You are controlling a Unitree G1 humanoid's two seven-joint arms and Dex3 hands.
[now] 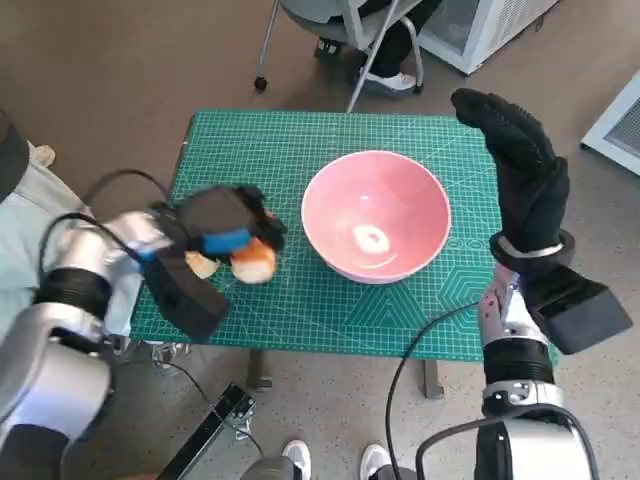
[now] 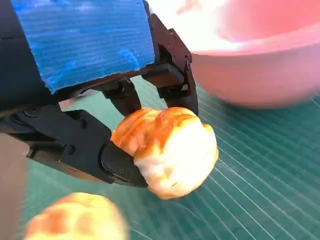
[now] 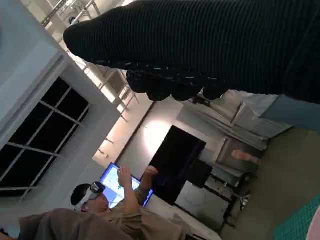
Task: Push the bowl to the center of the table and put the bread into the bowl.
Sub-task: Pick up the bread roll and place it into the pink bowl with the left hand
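Bread (image 2: 167,150), gripped across its crusty sides by the left hand's (image 1: 225,225) fingers (image 2: 120,167) near the counter's (image 1: 300,140) left edge, looks light and squashable, wanting gentle pressure; right hand (image 1: 520,170) spread, holding nothing.

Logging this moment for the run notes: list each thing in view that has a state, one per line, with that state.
pink bowl: upright on the green mat, empty, near the middle.
bread roll: pinched in the fingers of the left hand, low over the mat, outside the bowl.
second roll: beside the first, not held.
right hand: raised by the table's right edge, fingers extended, holding nothing.
green mat: flat on the table.
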